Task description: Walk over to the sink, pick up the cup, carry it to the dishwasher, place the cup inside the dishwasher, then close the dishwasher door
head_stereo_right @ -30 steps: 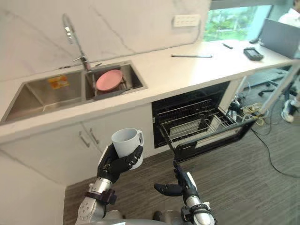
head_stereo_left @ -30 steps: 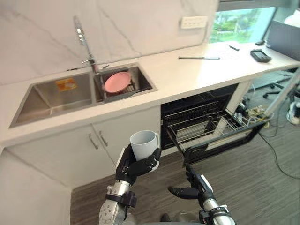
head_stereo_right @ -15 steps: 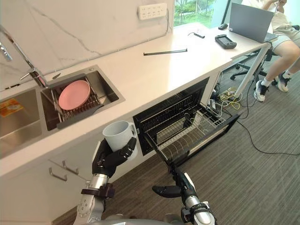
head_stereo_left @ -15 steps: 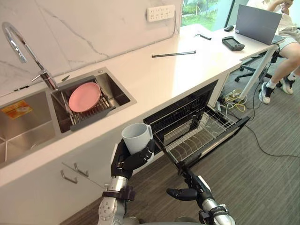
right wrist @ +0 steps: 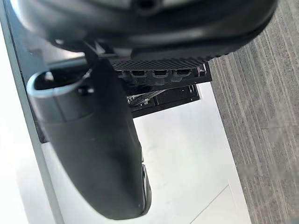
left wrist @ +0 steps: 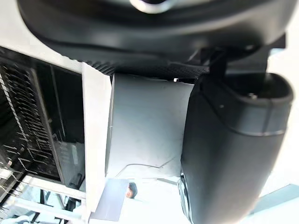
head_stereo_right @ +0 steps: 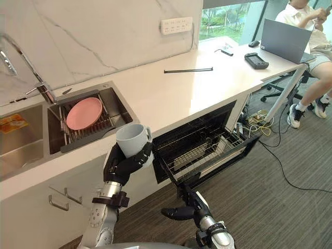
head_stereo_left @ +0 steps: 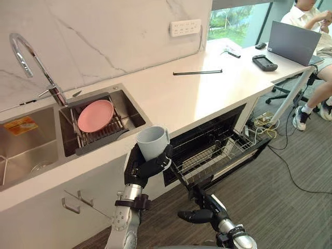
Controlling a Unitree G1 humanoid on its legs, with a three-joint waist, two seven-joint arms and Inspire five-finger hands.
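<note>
Counter (head_stereo_left: 207, 88): white; dishwasher (head_stereo_left: 199, 136) open beneath it.
Left hand (head_stereo_left: 144, 169): my fingers wrapped round upright cup (head_stereo_left: 153, 143).
Right hand (head_stereo_left: 201, 214): relaxed, empty.
Next: I hold it level, lower onto rack (head_stereo_left: 217, 153).

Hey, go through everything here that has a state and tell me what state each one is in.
left hand: shut on the cup
cup: upright, held off the counter
right hand: open, empty
dishwasher door: open, folded down
dishwasher rack: pulled out
pink plate: resting in the sink
laptop: lid open

Upright cup (head_stereo_right: 132, 140) in left robot hand (head_stereo_right: 123, 165), near open dishwasher (head_stereo_right: 203, 146).
</note>
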